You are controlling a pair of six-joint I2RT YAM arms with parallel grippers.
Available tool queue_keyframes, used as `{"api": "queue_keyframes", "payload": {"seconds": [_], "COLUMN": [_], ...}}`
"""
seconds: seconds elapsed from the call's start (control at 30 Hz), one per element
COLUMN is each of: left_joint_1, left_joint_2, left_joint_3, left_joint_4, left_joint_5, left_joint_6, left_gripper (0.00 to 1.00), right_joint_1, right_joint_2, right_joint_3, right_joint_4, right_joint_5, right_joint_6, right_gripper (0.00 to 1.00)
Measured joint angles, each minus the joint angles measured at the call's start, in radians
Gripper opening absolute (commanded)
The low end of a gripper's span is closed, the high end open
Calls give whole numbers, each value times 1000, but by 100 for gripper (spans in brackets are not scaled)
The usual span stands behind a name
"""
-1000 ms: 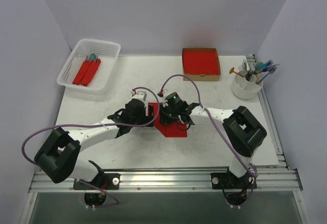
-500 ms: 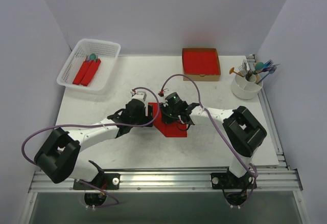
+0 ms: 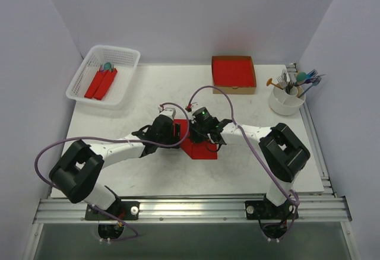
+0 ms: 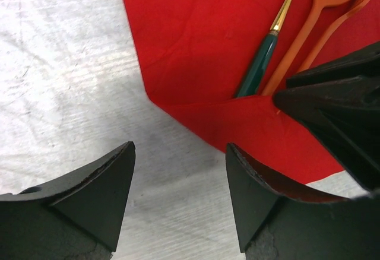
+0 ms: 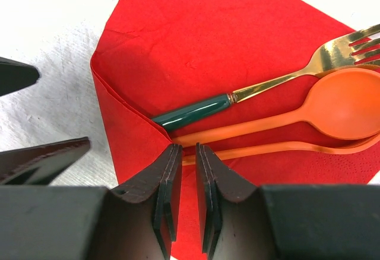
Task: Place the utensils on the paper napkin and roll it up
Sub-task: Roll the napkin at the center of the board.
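From above, I saw the white counter (image 3: pixel 148 88) holding the paper napkin (image 3: pixel 205 151) between both arms. Left wrist: my left tool (image 4: pixel 179 148) hung spread over its folded corner. Right wrist: my right tool (image 5: pixel 187 148) was slightly open at that fold. The utensils (image 5: pixel 196 113) lay on it, rolling barely begun.

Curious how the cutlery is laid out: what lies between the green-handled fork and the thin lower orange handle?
An orange spoon, lying on the red napkin; the right wrist view shows it clearly.
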Motion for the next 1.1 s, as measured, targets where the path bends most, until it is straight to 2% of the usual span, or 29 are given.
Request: {"api": "queue_keyframes", "payload": {"seconds": [0.8, 1.1], "left_joint_1": [-38, -52], "left_joint_2": [165, 178], "left_joint_3": [110, 129], "left_joint_4": [10, 4], "left_joint_5": [-31, -59], "left_joint_6": [-24, -24], "left_gripper": [68, 68], "right_joint_1": [-7, -29], "right_joint_2": [-2, -74], "right_joint_3": [0, 0], "right_joint_4": [-3, 7], "right_joint_5": [-16, -69], "right_joint_6": [14, 32], "right_gripper": [19, 19]}}
